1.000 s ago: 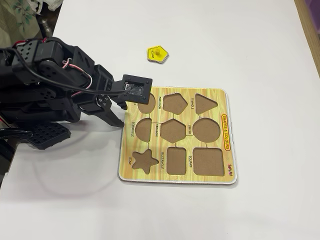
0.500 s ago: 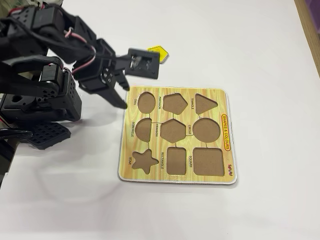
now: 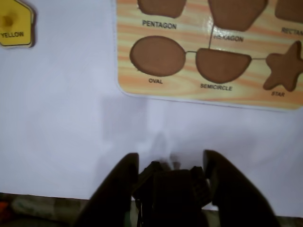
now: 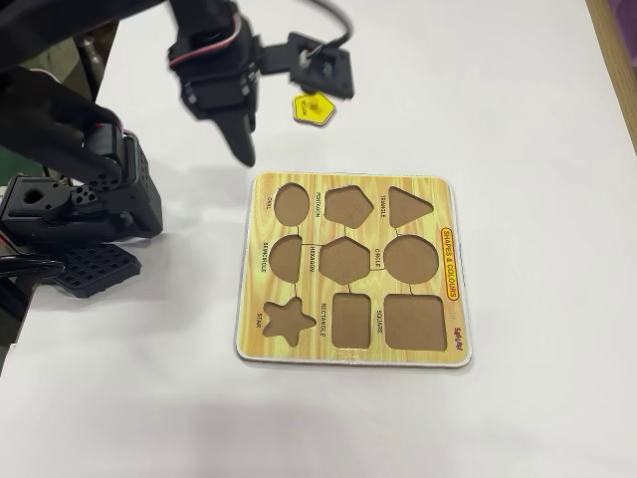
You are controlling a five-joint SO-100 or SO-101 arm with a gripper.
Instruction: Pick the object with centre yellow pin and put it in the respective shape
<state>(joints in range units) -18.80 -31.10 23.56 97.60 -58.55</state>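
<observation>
The yellow pentagon piece point(image 4: 313, 109) lies flat on the white desk point(image 4: 518, 110), off the shape board point(image 4: 453, 284) and beyond its top edge in the fixed view, with bare desk between them. It has no real long axis; in the fixed view one corner points right, toward the far right of the desk, and the flat side faces left. In the wrist view the piece point(image 3: 15, 26) sits at the top left corner, cut by the frame edge, with the word YELLOW readable along its lower part and the knob a blurred spot above it. The pentagon recess point(image 4: 348, 206) is in the board's top row, between the oval and the triangle, and is empty. The gripper point(image 4: 245, 149) hangs above the desk just left of the piece, not touching it; its jaws stand apart with nothing between them, as the wrist view point(image 3: 170, 158) shows.
</observation>
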